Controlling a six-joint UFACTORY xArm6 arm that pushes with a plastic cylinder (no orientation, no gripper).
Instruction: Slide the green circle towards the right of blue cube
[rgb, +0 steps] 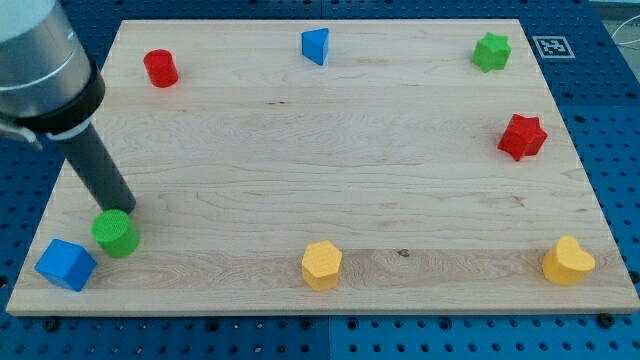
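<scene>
Green circle (116, 233) against my tip (123, 210)

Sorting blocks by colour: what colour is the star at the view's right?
Red star, in the camera view.

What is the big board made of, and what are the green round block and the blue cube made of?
The board looks like pale wood with a matte finish: grain lines and a small dark knot show. The green circle and blue cube look like solid-coloured plastic or painted wood, smooth with a soft sheen; I cannot tell which. My tip touches the green circle's upper edge.
</scene>
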